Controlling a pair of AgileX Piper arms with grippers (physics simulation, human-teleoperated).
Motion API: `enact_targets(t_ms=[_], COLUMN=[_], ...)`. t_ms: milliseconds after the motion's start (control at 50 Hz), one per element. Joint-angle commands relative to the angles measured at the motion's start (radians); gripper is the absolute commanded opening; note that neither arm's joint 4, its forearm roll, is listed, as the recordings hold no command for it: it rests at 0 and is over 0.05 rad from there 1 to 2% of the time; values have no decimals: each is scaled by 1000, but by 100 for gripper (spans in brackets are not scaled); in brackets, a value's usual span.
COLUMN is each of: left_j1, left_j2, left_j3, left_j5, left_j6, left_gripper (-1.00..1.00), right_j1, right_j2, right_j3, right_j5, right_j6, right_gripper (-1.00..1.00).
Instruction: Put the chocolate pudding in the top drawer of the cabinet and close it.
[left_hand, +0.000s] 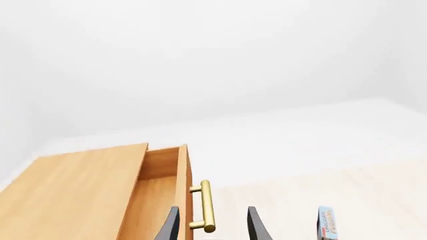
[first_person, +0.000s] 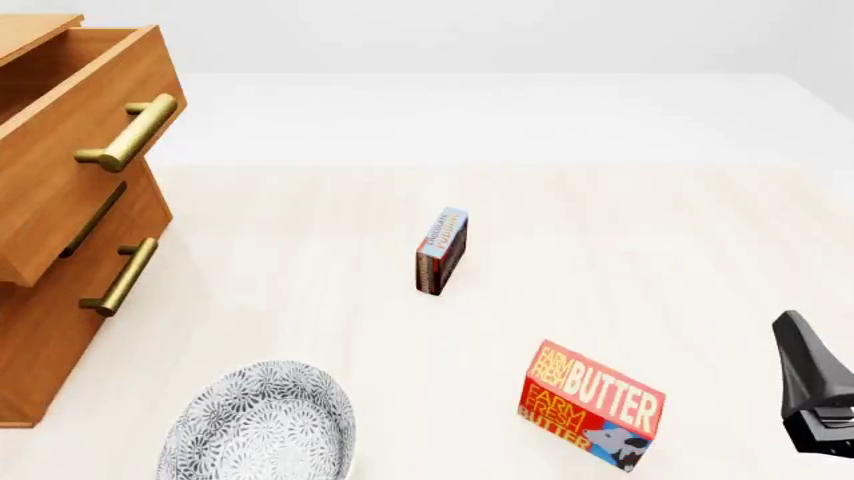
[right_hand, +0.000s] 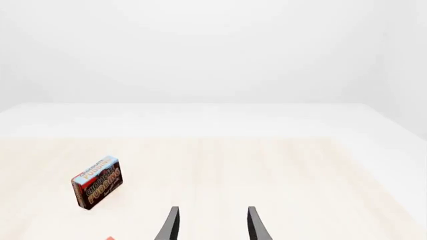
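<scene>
The chocolate pudding is a small thin box standing on edge in the middle of the table; it also shows as pudding and pudding. The cabinet stands at the far left. Its top drawer is pulled out, with the brass handle facing the table. My left gripper is open and holds nothing; it looks at the open drawer and its handle from a distance and is outside the front view. My right gripper sits at the right edge, open and well short of the pudding.
A red "BUTTER" box stands at the front right, close to my right gripper. A patterned grey bowl sits at the front left, near the cabinet's base. The lower drawer handle is shut flush below the open one.
</scene>
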Motion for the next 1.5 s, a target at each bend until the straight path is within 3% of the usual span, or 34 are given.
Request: enact_targets(t_ms=[20,200,280,320,340,520,540,580,840,920,1120,1500], left_j1=[34,64,65,63,67,88,84,90,119,144,162,154], left_j2=[79,129,179,166,203,267,310,337,434,448,503,610], left_j3=[-157,-234,-276,-230,-273,-276,-305,-341,-441,-442,-511,-583], left_j5=[132,226,255,232,263,283,307,329,448,456,498,568], left_j6=[-10,-60,-117,-115,-104,-95,-137,-147,-131,-154,-110,-100], left_gripper=[100,100,100,100,100,100,100,100,100,100,100,100], right_j1=[0,0,0,0,0,0,0,0,0,0,0,0], right_j2=[0,0,0,0,0,0,0,0,0,0,-1,0], right_j3=[0,0,0,0,0,0,0,0,0,0,0,0], right_j5=[0,0,0,0,0,0,0,0,0,0,0,0], right_j6=[0,0,0,0,0,0,0,0,0,-1,-1,0], right_gripper=[100,100,100,100,100,100,100,100,100,100,100,100])
